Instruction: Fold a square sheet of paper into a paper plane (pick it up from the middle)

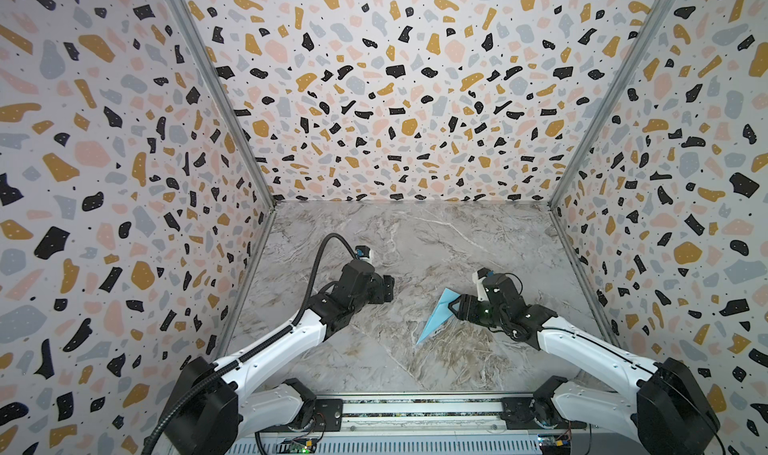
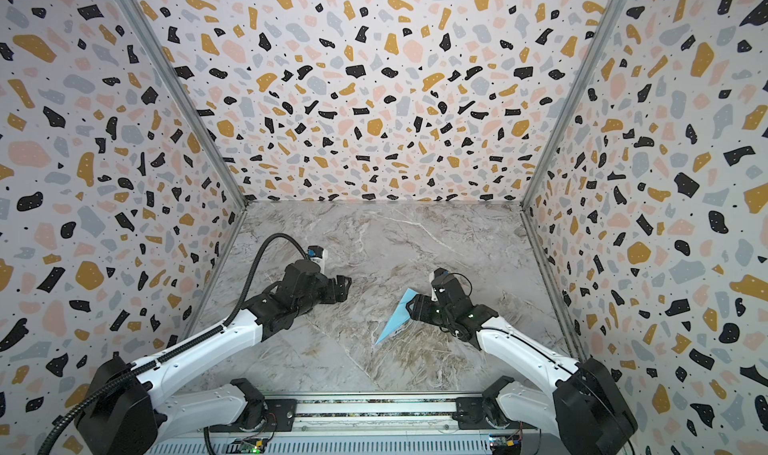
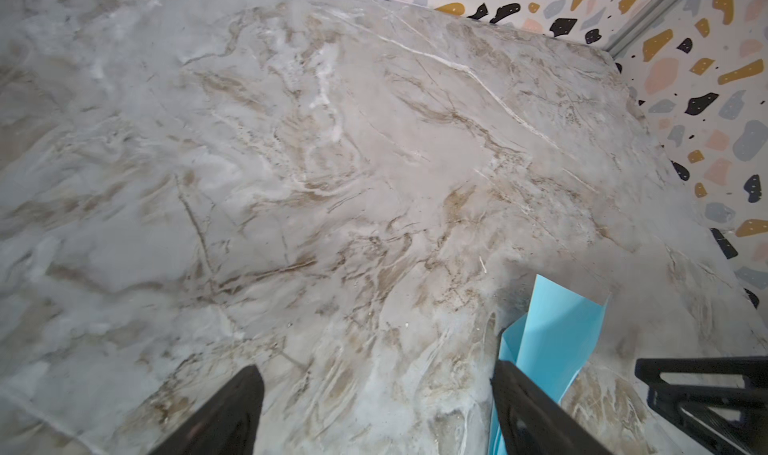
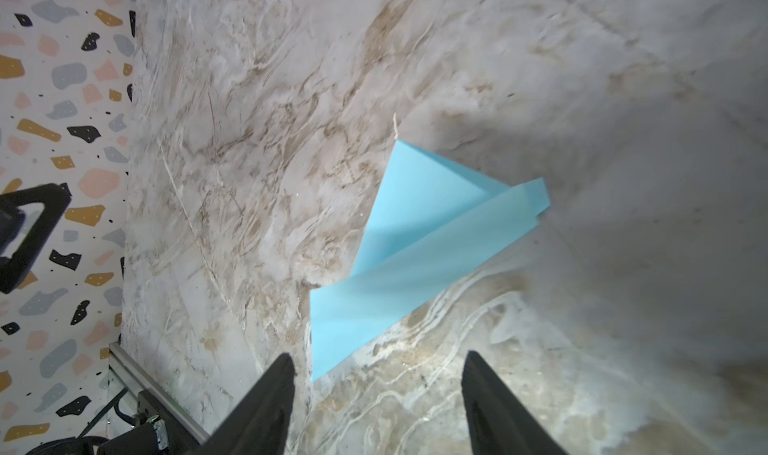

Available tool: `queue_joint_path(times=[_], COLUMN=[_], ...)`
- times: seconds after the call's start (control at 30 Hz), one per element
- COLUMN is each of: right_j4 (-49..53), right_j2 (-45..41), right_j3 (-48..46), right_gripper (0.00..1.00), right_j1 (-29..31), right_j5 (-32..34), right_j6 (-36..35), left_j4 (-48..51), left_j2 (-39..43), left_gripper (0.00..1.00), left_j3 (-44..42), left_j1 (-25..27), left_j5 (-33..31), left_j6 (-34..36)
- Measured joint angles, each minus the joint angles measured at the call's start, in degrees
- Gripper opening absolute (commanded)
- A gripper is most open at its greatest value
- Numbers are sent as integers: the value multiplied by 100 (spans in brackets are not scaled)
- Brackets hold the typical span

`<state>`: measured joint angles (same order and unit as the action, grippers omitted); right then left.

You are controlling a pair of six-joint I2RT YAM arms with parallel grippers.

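Pointed light blue paper plane (image 4: 419,241)

Light blue paper plane (image 1: 436,316) just beside the right hand (image 1: 454,307).

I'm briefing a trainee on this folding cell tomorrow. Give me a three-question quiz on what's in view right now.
1. True or false: the right pincer is clamped on the paper plane.
2. What colour is the paper plane? A) white B) light blue C) yellow
3. Fill in: the paper plane rests on the marble table, nearer the ___ pincer.

Key: 1 false, its jaws stand apart and the plane lies ahead of them; 2 B; 3 right.
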<state>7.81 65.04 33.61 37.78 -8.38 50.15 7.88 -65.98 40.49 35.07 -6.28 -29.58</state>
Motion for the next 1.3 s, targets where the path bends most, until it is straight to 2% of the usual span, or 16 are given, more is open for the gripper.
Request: queue_joint_path(times=[0.17, 0.3, 0.47, 0.67, 0.87, 1.07, 1.2, 1.3], right_j4=[57, 157, 442, 680, 684, 570, 260, -278], right_j2=[592, 1252, 1751, 1722, 1696, 1696, 1676, 1670], right_j3=[466, 868, 1145, 1062, 914, 800, 638, 518], right_gripper=[68, 68, 62, 43, 32, 2, 0, 0], right_j1=[667, 780, 785, 785, 780, 706, 520, 297], right_j5=[634, 857, 1078, 1209, 1158, 1016, 739, 236], right_j6=[734, 1043, 1333, 1561, 1683, 1720, 1554, 1222], left_j4=[50, 98, 120, 118, 114, 114, 111, 111], left_j2=[120, 136, 136, 114, 24, -35, -39, -39], left_gripper=[93, 93, 93, 94, 94, 94, 94, 94], left_j3=[-179, -179, -179, -179, -179, -179, -179, -179], left_j1=[-170, -236, -284, -293, -302, -304, -304, -304], left_j5=[125, 151, 155, 214, 304, 396, 450, 540], left_j6=[162, 330, 487, 549, 551, 549, 540, 505])
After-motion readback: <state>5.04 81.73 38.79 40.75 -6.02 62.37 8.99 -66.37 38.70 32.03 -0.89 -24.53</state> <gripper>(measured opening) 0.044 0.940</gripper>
